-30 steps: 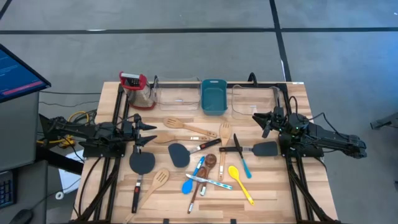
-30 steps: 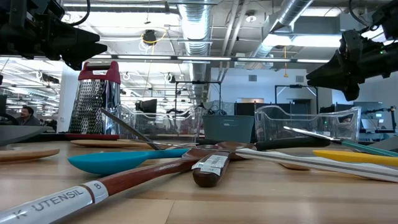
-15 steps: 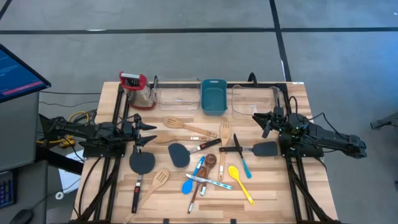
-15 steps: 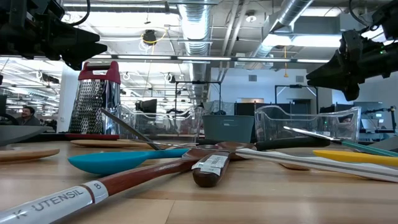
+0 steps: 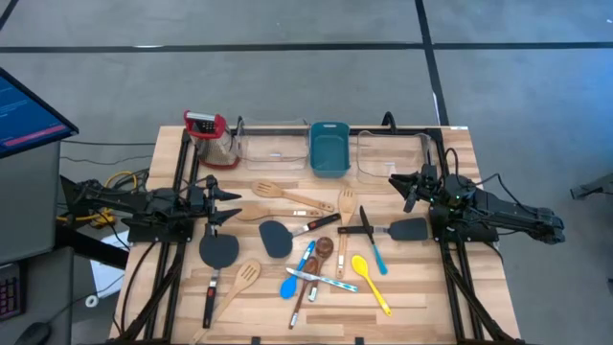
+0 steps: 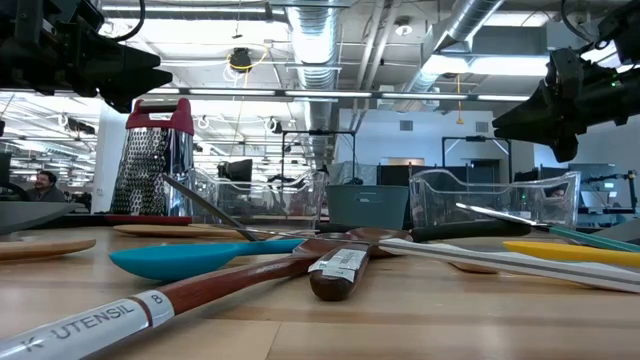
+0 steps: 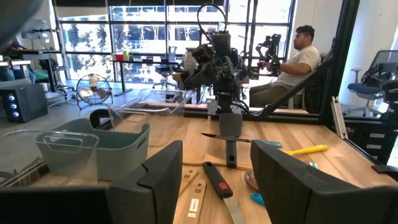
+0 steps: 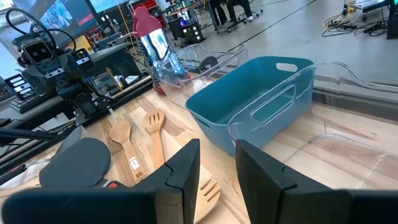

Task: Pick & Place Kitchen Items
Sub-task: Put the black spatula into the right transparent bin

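Several long-handled kitchen items lie flat and scattered on the middle of the wooden table point(image 5: 421, 307). Among them are pale wooden slotted spatulas point(image 5: 273, 189) point(image 5: 246, 278), black spatulas point(image 5: 218, 251) point(image 5: 275, 237) point(image 5: 407, 230), a blue spoon point(image 5: 290, 283), a yellow spoon point(image 5: 369, 278) and a dark-brown spoon point(image 5: 323, 249). My left gripper point(image 5: 230, 203) point(image 7: 216, 180) hovers open at the table's left side, pointing level across it, above the utensils. My right gripper point(image 5: 397, 182) point(image 8: 217, 165) hovers at the right side, facing the left one, its fingers a narrow gap apart with nothing between them.
Along the far edge stand a red-topped metal grater point(image 5: 213, 139), a clear bin point(image 5: 271, 144), a teal tub point(image 5: 329, 149) and a second clear bin point(image 5: 393, 149). A monitor point(image 5: 29, 110) stands off the table's left. A seated person point(image 7: 298, 62) shows beyond the right arm.
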Controlling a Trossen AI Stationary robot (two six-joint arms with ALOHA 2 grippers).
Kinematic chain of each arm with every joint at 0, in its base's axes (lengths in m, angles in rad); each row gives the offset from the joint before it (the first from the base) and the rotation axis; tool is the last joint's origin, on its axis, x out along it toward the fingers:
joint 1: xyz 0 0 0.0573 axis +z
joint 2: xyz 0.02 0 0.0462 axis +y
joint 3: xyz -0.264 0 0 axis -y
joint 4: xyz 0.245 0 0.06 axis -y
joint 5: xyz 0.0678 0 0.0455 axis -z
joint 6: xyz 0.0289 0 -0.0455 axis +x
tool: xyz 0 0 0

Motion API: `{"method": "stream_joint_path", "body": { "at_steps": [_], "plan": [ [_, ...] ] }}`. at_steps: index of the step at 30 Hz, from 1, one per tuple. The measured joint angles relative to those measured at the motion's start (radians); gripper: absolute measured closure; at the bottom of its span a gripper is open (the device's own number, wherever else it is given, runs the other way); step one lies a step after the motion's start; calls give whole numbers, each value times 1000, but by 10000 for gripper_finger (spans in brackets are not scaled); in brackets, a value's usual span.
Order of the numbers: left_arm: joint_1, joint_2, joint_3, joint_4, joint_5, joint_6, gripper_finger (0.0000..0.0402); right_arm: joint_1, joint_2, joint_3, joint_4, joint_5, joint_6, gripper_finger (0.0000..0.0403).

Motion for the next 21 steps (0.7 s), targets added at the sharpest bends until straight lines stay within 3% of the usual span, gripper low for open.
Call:
{"method": "stream_joint_path", "body": {
  "at_steps": [21],
  "plan": [
    [0,0,0,24,0,0,224,0,0,0,0,0,0,305]
  ]
}}
